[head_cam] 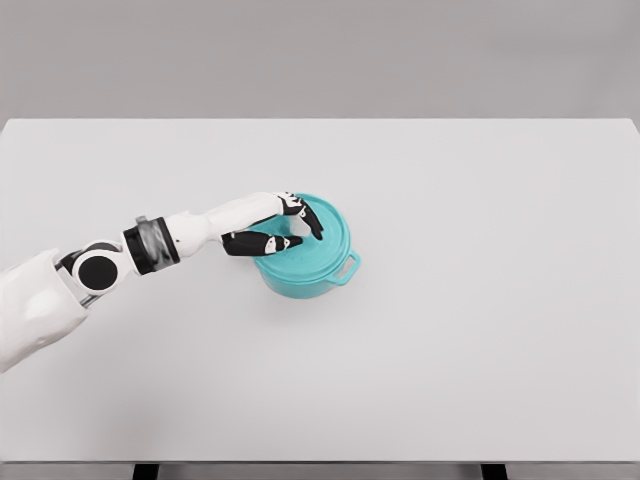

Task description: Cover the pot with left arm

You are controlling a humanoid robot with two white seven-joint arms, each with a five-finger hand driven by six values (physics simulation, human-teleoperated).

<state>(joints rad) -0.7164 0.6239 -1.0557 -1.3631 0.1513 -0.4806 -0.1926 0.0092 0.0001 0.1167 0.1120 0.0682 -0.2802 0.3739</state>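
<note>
While your left hand (283, 226) sits over the teal pot (308, 262), near table (480, 330) centre, its fingers (309, 222) look curled round the lid (322, 240), likely at the knob, tho that's hidden. Lid seems seated on the rim already. Check it's flush all round, esp. by the side handle (349, 267), then loosen fingers slowly & lift straight up so nothing shifts. Right arm isn't visible.

A round teal pot (305, 275) stands upright just left of the frame's centre. Its matching teal lid (318, 250) sits on top, closing it, seemingly level on the rim. One small loop handle (347, 268) sticks out toward the lower right. The pot's left side is hidden.
</note>
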